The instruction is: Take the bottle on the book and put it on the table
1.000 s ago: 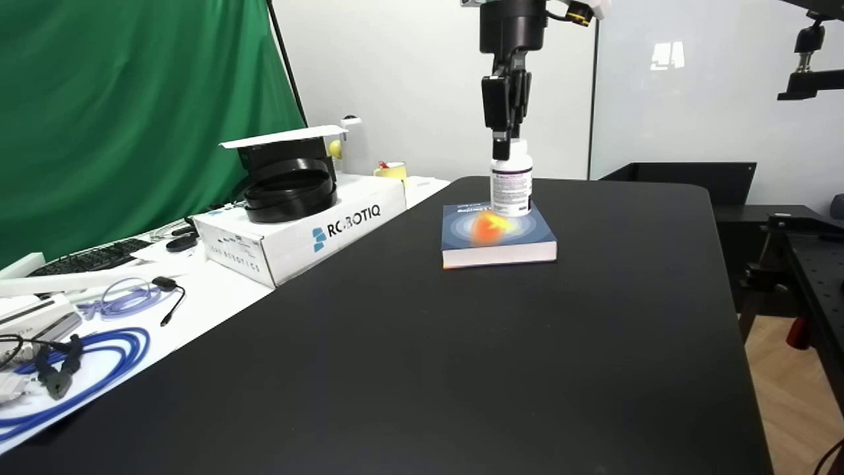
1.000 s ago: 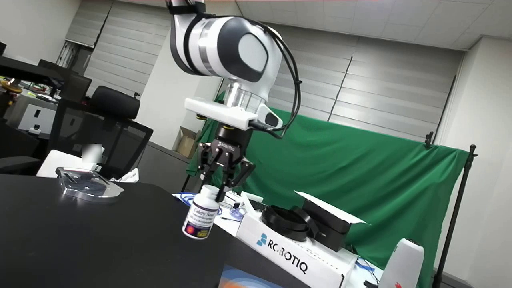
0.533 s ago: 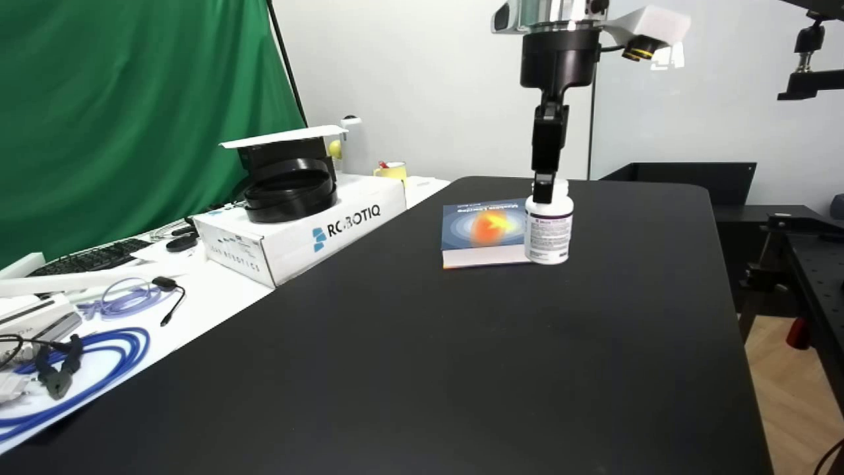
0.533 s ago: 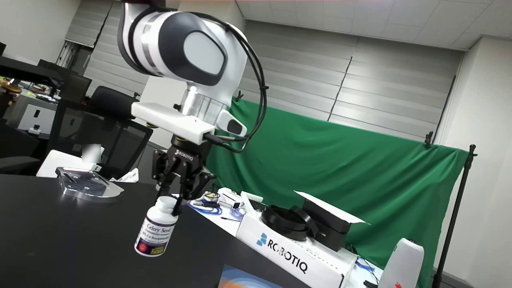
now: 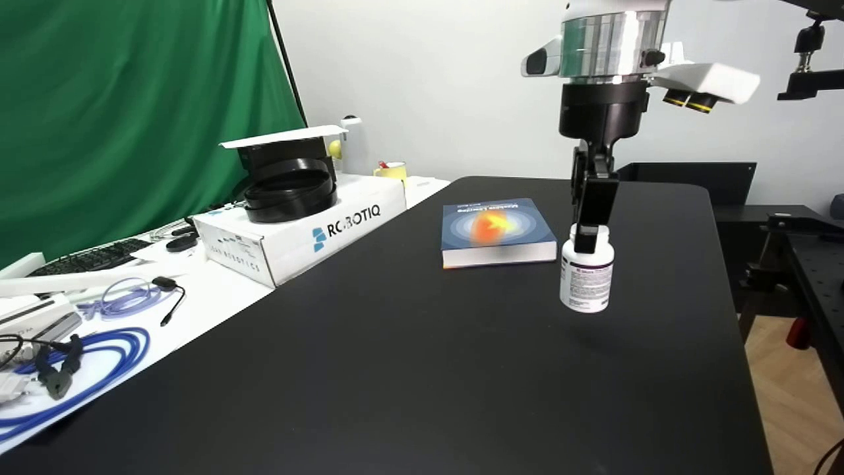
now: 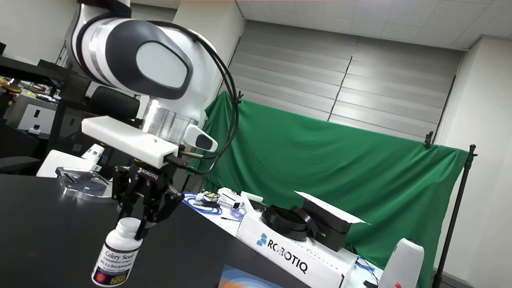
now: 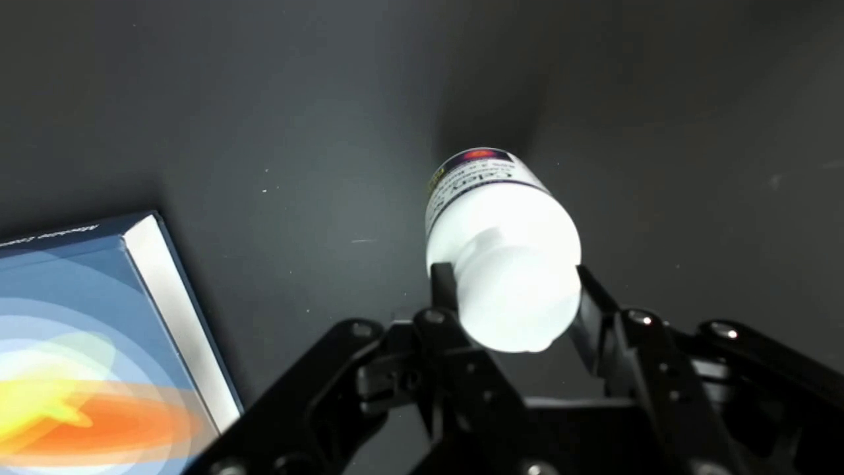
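The white bottle [image 5: 585, 282] with a white cap hangs upright in my gripper [image 5: 589, 241], off the book. It also shows in an exterior view [image 6: 116, 260] and in the wrist view [image 7: 484, 198]. The gripper's two fingers close on either side of the cap, seen in the wrist view [image 7: 511, 274] and in an exterior view [image 6: 130, 229]. The bottle seems a little above the black table [image 5: 409, 369], with a shadow below it. The blue book [image 5: 498, 231] lies flat on the table, apart from the bottle; its corner shows in the wrist view [image 7: 72, 290].
A white Robotiq box [image 5: 330, 224] with black rings on it stands on the white side bench [image 5: 198, 316] along the table edge, with cables. A clear plate [image 6: 86, 188] lies on the table's far part in an exterior view. The table's side edge [image 5: 732, 316] runs near the bottle.
My gripper has carried the bottle from over the book sideways and down, over the bare table beside the book. The book has not moved. The grip stays shut.
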Robot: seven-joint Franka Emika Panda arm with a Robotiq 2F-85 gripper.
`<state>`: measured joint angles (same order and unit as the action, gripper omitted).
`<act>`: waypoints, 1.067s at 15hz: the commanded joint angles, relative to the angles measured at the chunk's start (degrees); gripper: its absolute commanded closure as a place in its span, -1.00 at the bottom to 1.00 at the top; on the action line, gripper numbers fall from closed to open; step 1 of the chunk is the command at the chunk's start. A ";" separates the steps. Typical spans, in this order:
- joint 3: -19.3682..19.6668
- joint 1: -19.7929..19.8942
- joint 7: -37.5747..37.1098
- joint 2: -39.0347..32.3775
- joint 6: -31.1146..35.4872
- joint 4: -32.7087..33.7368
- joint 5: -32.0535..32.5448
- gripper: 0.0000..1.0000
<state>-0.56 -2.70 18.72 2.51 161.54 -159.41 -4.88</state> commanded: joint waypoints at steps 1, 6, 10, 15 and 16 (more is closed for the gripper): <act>-0.35 0.14 -0.63 -2.79 2.74 0.04 2.92 0.63; -0.45 0.66 -2.07 -6.35 5.53 0.17 7.76 0.63; -0.24 0.88 -2.90 -7.92 6.36 0.20 10.81 0.63; -0.14 0.97 -2.68 -8.95 7.25 0.22 12.25 -0.64; -0.20 0.98 -2.74 -9.13 7.91 0.22 12.33 -0.80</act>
<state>-0.81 -2.22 18.00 -5.95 167.71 -159.22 5.31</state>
